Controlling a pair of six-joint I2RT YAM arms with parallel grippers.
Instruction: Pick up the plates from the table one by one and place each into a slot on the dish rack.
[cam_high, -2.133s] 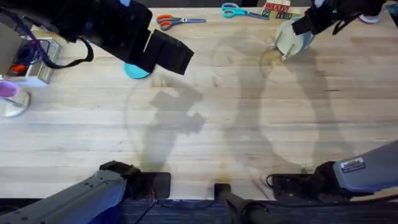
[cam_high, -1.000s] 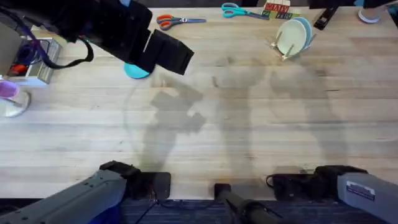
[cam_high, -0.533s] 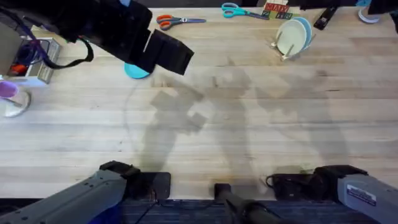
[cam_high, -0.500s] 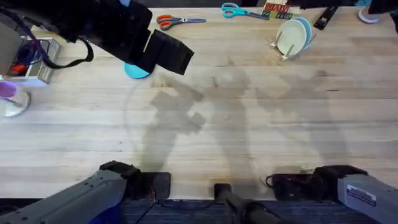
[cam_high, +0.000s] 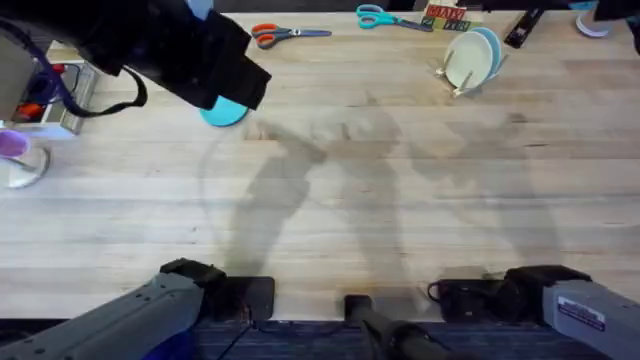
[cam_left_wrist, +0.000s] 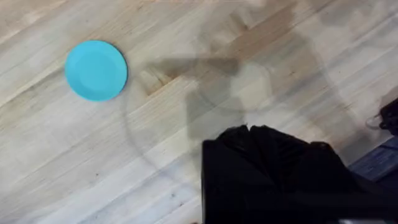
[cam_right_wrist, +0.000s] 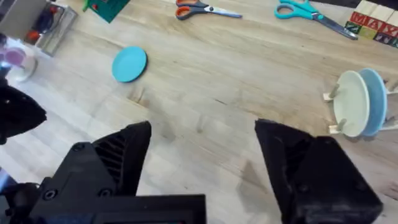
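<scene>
Table (cam_high: 400, 200): light wood planks, mostly bare across the middle, arm shadows over it.

Left arm (cam_high: 150, 45): large, dark, high over the far left of the table, partly covering a cyan plate (cam_high: 226, 112) that lies flat on the wood. From the left wrist that plate (cam_left_wrist: 96, 70) shows whole, round, well apart from the left gripper (cam_left_wrist: 249, 134); its fingers meet at the tips, closed on nothing.

Right gripper (cam_right_wrist: 202, 155): seen from its wrist camera, fingers spread wide apart, nothing between them, raised above the table.

Rack (cam_high: 455, 75): far right of the table, holds two plates upright in its slots, cream plate (cam_high: 462, 60) in front and blue plate (cam_high: 487, 50) close behind it. Right wrist shows the same pair, cream (cam_right_wrist: 351, 102) beside blue (cam_right_wrist: 375, 99), pegs either side.

Scissors: orange-handled (cam_high: 275, 34) and teal-handled (cam_high: 385, 17), along the far edge. Lettered blocks (cam_high: 443, 15) just beyond the rack.
</scene>
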